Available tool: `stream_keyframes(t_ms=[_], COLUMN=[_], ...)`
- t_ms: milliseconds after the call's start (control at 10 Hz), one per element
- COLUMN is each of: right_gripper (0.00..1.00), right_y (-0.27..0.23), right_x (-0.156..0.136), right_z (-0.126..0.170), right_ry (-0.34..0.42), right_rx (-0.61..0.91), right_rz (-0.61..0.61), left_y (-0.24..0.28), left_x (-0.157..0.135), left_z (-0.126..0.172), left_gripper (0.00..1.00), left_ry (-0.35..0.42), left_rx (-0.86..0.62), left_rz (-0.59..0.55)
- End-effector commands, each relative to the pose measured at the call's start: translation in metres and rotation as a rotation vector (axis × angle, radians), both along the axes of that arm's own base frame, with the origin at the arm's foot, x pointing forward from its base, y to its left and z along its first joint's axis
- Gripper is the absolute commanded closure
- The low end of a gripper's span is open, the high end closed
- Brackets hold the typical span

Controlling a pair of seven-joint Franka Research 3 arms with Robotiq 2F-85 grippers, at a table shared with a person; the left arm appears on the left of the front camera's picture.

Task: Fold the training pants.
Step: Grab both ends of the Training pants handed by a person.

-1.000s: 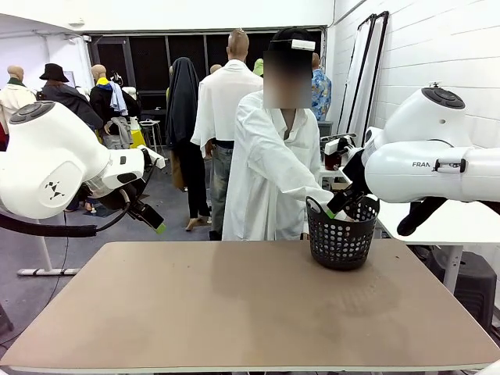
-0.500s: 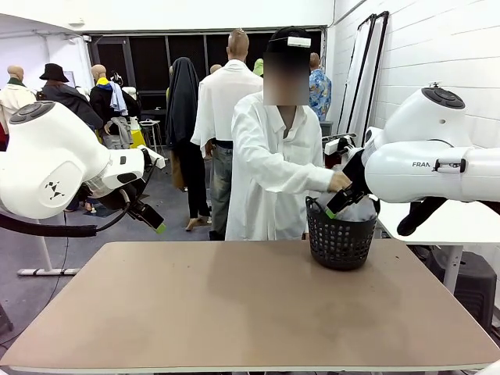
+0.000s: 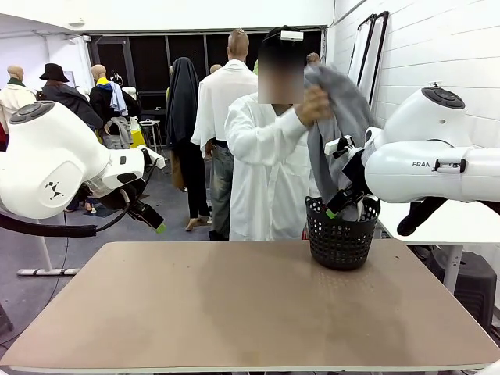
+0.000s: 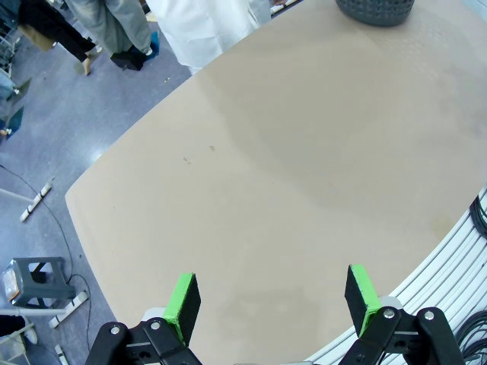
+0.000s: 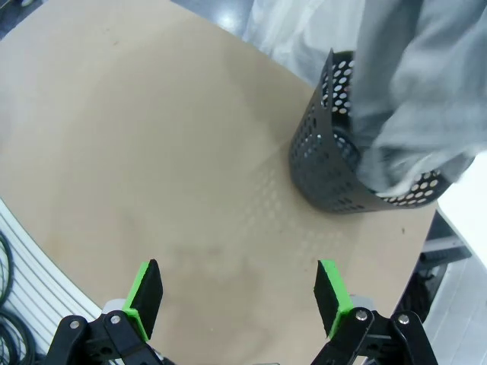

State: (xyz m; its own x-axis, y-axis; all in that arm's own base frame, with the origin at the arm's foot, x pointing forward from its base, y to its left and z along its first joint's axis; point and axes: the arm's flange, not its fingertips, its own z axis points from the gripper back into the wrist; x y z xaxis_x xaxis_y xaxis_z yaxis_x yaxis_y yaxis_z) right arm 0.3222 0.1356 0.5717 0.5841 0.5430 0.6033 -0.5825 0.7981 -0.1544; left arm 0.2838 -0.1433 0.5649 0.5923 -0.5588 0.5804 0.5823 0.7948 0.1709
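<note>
- Person's hand (image 3: 314, 105), fist closed, holds the light grey soft-fabric training pants (image 3: 337, 133) high over the black perforated basket (image 3: 340, 244) at the brown table's (image 3: 234, 305) far right edge.
- Idle: left gripper (image 4: 270, 293) and right gripper (image 5: 240, 295) gape wide, empty.
- Nothing folded yet; whole job remains.

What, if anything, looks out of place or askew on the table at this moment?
Nothing stands out. A person's hand holds the training pants up, their lower end hanging into the black basket, which stands upright on the table. The left gripper and right gripper are open, holding nothing.
</note>
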Motion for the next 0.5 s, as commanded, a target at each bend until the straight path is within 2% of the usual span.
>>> stream_keyframes(t_ms=[0,400], right_gripper=[0.00,0.00], right_y=[0.0009,0.0009], right_x=[0.0014,0.0014], right_z=[0.0000,0.0000], right_ry=[-0.009,-0.009], right_rx=[0.004,0.004], right_rz=[0.000,0.000], left_y=[-0.0001,-0.0001], left_x=[0.0006,0.0006], left_z=[0.0007,0.0007], left_gripper=[0.00,0.00], left_ry=[-0.013,-0.013], left_rx=[0.004,0.004], left_rz=[-0.001,-0.001])
